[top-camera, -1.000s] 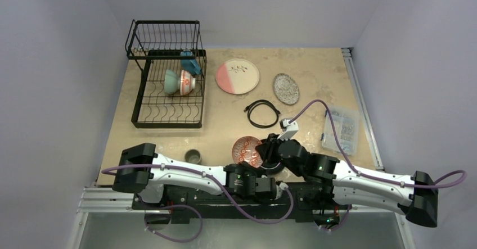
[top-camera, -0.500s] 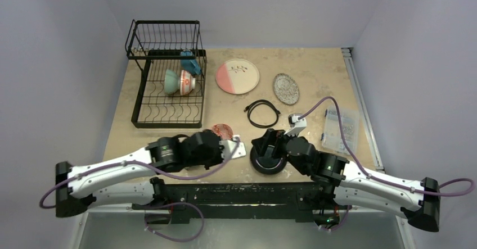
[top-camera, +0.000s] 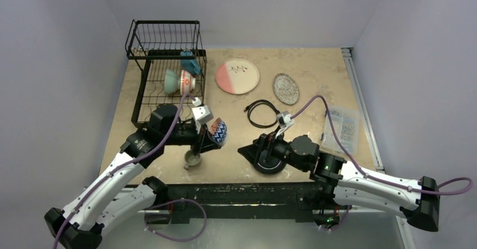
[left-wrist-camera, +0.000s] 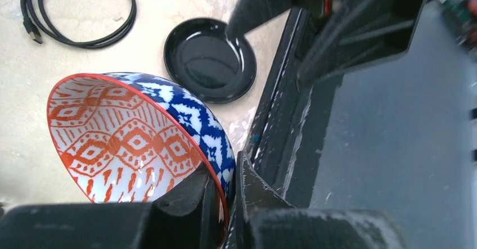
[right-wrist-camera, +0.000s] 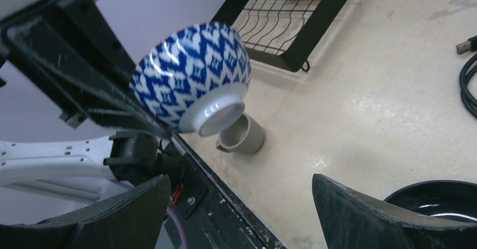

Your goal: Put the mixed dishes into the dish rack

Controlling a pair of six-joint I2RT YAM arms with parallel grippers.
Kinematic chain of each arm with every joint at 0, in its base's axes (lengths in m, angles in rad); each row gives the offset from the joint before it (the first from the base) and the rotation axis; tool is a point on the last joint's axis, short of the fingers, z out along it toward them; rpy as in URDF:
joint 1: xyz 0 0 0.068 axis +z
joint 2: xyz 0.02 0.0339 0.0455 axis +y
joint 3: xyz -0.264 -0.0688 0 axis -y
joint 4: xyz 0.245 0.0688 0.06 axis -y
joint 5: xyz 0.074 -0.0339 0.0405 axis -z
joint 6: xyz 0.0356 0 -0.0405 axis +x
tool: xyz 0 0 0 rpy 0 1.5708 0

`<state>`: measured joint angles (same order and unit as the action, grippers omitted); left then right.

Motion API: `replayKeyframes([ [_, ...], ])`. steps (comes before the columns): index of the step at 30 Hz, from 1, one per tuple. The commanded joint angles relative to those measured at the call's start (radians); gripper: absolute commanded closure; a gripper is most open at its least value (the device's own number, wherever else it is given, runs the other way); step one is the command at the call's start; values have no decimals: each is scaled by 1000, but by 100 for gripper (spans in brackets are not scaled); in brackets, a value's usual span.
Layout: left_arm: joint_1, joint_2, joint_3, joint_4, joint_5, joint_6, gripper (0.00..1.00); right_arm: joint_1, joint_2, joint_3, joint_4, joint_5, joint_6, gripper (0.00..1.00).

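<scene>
1. Hovering at the near edge, the right gripper [right-wrist-camera: 241,180] is spread wide and holds nothing. The black plate [left-wrist-camera: 209,63] lies on the tabletop right by it, not racked yet.
2. The left gripper [left-wrist-camera: 228,201] is pinched on the rim of the red-patterned bowl [left-wrist-camera: 129,142], up in the air by the small grey cup [top-camera: 193,160].
3. The dish rack [top-camera: 167,125] already has the mint-green bowl [top-camera: 171,81], a white-and-red bowl [top-camera: 187,82] and the blue-handled mug [top-camera: 191,64].
4. Far back, the pink-and-white plate [top-camera: 237,76] and speckled plate [top-camera: 286,88] wait on the tabletop. Under halfway, I'd say.
</scene>
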<state>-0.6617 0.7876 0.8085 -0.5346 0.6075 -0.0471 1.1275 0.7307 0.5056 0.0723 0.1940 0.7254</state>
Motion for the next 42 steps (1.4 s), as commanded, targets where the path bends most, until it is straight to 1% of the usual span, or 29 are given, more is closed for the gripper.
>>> replayKeyframes([
  [1, 173, -4, -16, 244, 395, -174, 100, -4, 6, 1, 95, -112, -42, 1],
  [3, 209, 22, -30, 332, 497, -256, 100, -4, 5, -10, 140, -160, -43, 1],
  [5, 219, 45, -29, 362, 517, -296, 100, -4, 13, -4, 160, -183, -57, 1],
  [8, 237, 56, -8, 330, 464, -295, 100, -5, 39, 18, 121, -161, -71, 1],
  [10, 271, 54, 25, 248, 400, -261, 100, -5, 50, 27, 90, -136, -74, 1],
  [14, 421, 50, 107, 58, 209, -209, 100, -5, 56, 31, 48, -93, -80, 1],
  [16, 529, 66, 129, 31, 178, -220, 100, -6, 60, 37, 29, -80, -90, 1],
  [18, 627, 89, 142, 41, 174, -244, 100, -6, 67, 47, 13, -74, -101, 1],
  [21, 748, 154, 158, 121, 206, -312, 100, -6, 77, 61, -6, -69, -116, 1],
  [23, 787, 226, 171, 181, 229, -368, 100, -8, 79, 70, -14, -65, -123, 1],
  [27, 817, 389, 218, 226, 170, -388, 100, -8, 79, 89, -39, -55, -140, 1],
  [31, 832, 587, 285, 258, 210, -427, 100, -10, 75, 99, -61, -37, -146, 1],
  [33, 836, 693, 348, 221, 229, -425, 100, -11, 77, 99, -63, -37, -149, 1],
  [35, 836, 786, 392, 226, 269, -458, 100, -12, 88, 101, -56, -37, -148, 1],
  [37, 836, 815, 386, 270, 304, -493, 100, -12, 105, 108, -53, -38, -143, 1],
  [42, 834, 837, 334, 363, 332, -526, 100, -14, 154, 111, -12, -63, -129, 1],
])
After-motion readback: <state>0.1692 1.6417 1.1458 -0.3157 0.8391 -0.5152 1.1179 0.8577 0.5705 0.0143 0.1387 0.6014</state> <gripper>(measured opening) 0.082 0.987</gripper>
